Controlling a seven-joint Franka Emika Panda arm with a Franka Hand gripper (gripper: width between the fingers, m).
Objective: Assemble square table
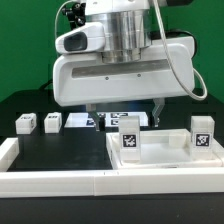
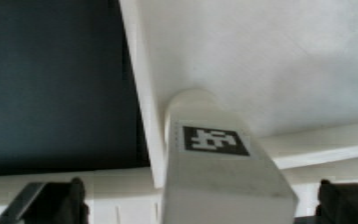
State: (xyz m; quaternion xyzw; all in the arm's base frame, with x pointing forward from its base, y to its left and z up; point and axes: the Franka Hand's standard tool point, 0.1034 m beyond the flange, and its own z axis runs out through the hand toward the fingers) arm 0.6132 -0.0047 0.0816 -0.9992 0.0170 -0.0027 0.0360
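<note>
Black table (image 1: 60, 145) | large white plastic square tray-like tabletop (image 1: 165, 160) is lying directly beneath the two-finger gripper (image 1: 126, 112) | jaws are standing wide apart, gripping nothing, straddling one of its tagged upright legs.

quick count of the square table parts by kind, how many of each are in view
tabletop: 1
upright legs on it: 2
loose legs on the black table: 2
total: 5

Tabletop (image 1: 160, 168) front of desk (image 1: 60, 150), exterior view's right; two legs (image 1: 130, 140) stand on it. Two other legs (image 1: 25, 123) on desk, left. Marker board (image 1: 80, 120) behind, centre.
</note>
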